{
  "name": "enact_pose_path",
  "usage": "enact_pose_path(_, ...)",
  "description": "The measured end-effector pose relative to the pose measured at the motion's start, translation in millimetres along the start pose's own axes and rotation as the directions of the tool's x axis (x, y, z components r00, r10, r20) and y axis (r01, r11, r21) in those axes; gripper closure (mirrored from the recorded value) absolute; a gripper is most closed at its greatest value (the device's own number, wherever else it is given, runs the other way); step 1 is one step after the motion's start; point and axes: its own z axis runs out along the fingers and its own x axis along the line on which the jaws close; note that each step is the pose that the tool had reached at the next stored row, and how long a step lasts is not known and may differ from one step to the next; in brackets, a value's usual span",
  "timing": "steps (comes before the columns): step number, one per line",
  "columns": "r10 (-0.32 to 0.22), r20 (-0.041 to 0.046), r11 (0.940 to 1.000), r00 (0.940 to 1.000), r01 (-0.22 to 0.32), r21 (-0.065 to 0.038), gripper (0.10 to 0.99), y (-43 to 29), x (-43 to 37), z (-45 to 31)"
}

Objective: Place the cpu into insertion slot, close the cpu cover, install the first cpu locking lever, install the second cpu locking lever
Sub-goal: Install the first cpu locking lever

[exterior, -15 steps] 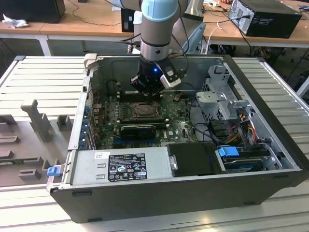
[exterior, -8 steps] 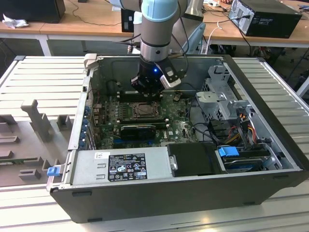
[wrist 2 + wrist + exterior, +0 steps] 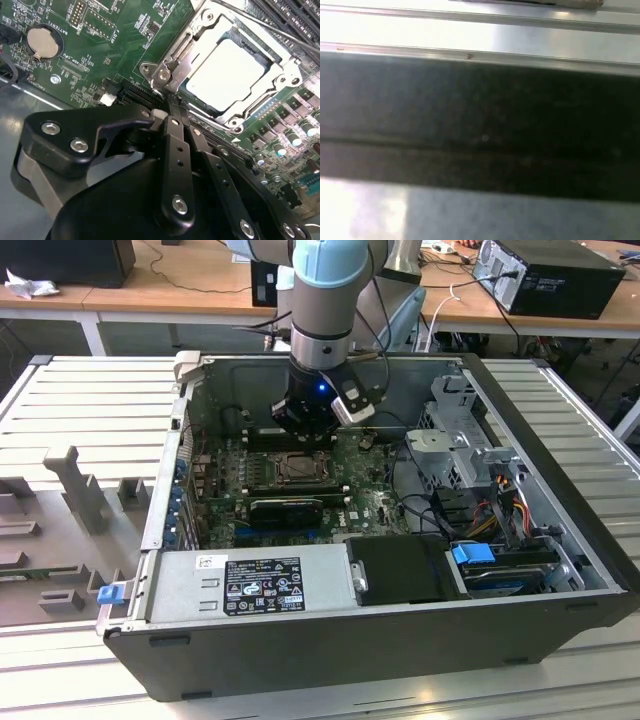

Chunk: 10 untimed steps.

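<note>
A grey slatted table (image 3: 90, 400) carries the open computer case (image 3: 560, 530) in the exterior view; the motherboard (image 3: 375, 505) lies inside, and the gripper (image 3: 305, 435) hangs over the insertion slot (image 3: 297, 470). In the second wrist view, the cpu (image 3: 227, 70) is seen lying flat in the slot under the cpu cover (image 3: 187, 47), with the fingers (image 3: 176, 127) pressed narrowly together beside it, holding nothing.

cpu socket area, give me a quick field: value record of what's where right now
cpu: seated in the insertion slot, pale top showing through the cover's window
cpu cover: lying down flat over the cpu, metal frame around it
insertion slot: on the green motherboard, inside the open computer case
gripper: fingers close together, tips at the corner of the cpu cover nearest them
coin battery: on the motherboard, apart from the socket
power supply: grey box along the case's near edge in the exterior view
</note>
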Motion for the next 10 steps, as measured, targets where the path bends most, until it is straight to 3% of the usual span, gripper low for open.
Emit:
enact_pose_path(4, 0.000, -0.0004, 1.0000, 1.0000, 0.000, 0.001, 0.980, 1.9, 0.2, -22.3)
enact_pose_path(6, 0.000, -0.0004, 1.0000, 1.0000, 0.000, 0.001, 0.980, 2.1, 0.3, -24.7)
enact_pose_path(10, 0.000, -0.0004, 1.0000, 1.0000, 0.000, 0.001, 0.980, -7.8, 1.0, -25.7)
